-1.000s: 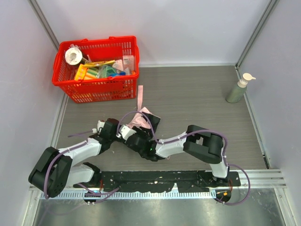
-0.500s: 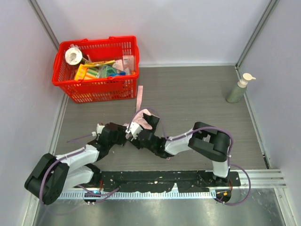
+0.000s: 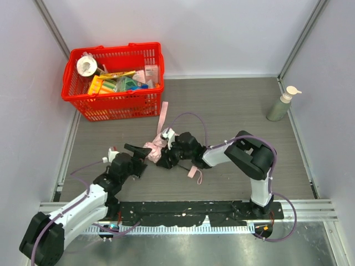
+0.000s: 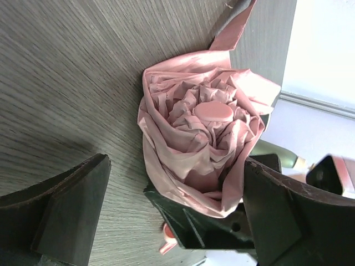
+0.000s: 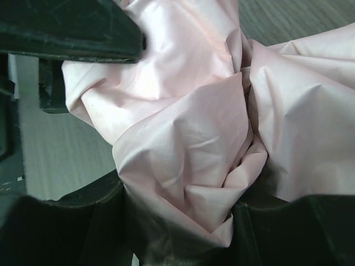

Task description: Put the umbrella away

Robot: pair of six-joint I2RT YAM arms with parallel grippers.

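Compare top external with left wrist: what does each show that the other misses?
Top external only: the left arm and right arm in full, and what fills the red basket. Left wrist only: the umbrella end-on, pleats coiled around its round cap, with the left claw open wide around it. Both: the umbrella lying on the grey table, and the right claw gripping it.

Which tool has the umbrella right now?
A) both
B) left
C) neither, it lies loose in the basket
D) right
D: the right tool is clamped on the bunched pink umbrella on the table, while the left tool stands wide open with one finger clear of the fabric and the other right up against it.
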